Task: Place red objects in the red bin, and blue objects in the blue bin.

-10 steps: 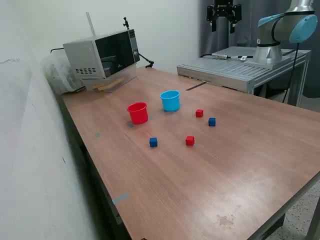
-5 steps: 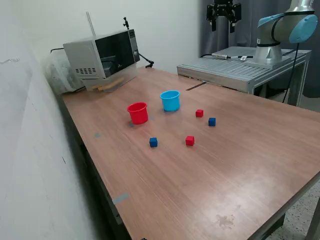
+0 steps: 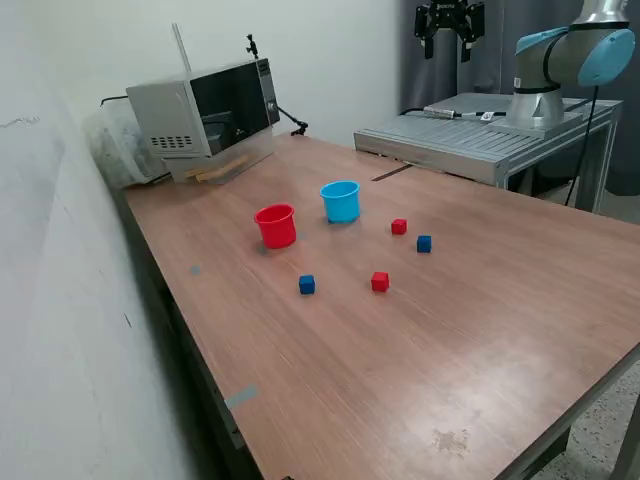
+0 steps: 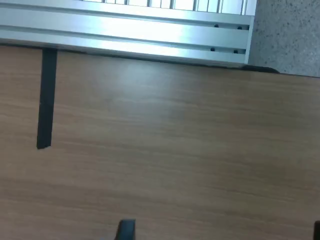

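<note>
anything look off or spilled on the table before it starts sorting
Nothing is spilled or tipped. The red bin and blue bin stand upright, and all four cubes sit loose on the table. Only oddities: a small stain near the front edge and a bit of tape on the side edge.

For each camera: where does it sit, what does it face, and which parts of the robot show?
Exterior view: off the arm, above a table corner, looking down across the wooden table; the arm and raised gripper show.
Wrist view: on the wrist, looking down at bare tabletop; only fingertips show.
Shared: table and aluminium platform.
</note>
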Robot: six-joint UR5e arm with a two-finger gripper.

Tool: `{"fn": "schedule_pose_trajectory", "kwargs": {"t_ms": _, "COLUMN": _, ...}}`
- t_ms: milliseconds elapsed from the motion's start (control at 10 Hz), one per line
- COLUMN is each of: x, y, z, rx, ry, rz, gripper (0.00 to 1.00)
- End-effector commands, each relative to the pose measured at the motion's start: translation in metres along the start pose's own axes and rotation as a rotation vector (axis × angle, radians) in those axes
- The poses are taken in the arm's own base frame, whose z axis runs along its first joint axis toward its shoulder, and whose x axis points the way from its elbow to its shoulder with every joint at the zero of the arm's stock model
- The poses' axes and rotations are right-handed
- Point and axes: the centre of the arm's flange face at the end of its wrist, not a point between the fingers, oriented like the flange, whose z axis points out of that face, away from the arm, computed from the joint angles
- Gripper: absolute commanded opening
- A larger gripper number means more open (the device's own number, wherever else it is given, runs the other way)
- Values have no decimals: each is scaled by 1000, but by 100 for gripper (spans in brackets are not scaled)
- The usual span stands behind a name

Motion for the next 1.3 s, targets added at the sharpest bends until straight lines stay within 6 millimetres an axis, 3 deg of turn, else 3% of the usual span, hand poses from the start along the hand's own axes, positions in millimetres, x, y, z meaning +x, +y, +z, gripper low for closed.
{"fn": "schedule_pose_trajectory", "kwargs": {"t_ms": 0, "x": 4, "y": -6, "z": -3, "rx": -12, "ry": 0, "rz": 0, "gripper": 100}}
{"fn": "schedule_pose_trajectory", "kwargs": {"t_ms": 200, "x": 8, "y": -3, "z": 3, "rx": -1, "ry": 2, "rz": -11, "gripper": 100}}
{"fn": "schedule_pose_trajectory", "kwargs": {"t_ms": 300, "x": 21, "y": -3, "z": 0, "rx": -9, "ry": -1, "rz": -42, "gripper": 100}}
{"fn": "schedule_pose_trajectory", "kwargs": {"t_ms": 500, "x": 21, "y": 12, "z": -10, "rx": -136, "ry": 14, "rz": -31, "gripper": 100}}
{"fn": "schedule_pose_trajectory", "kwargs": {"t_ms": 700, "x": 36, "y": 59, "z": 23, "rx": -141, "ry": 104, "rz": -61, "gripper": 100}}
{"fn": "schedule_pose_trajectory", "kwargs": {"t_ms": 900, "x": 69, "y": 99, "z": 69, "rx": -148, "ry": 115, "rz": -125, "gripper": 100}}
{"fn": "schedule_pose_trajectory", "kwargs": {"t_ms": 1000, "x": 114, "y": 118, "z": 118, "rx": -106, "ry": 120, "rz": -207, "gripper": 100}}
{"fn": "schedule_pose_trajectory", "kwargs": {"t_ms": 1200, "x": 168, "y": 132, "z": 158, "rx": -107, "ry": 121, "rz": -298, "gripper": 100}}
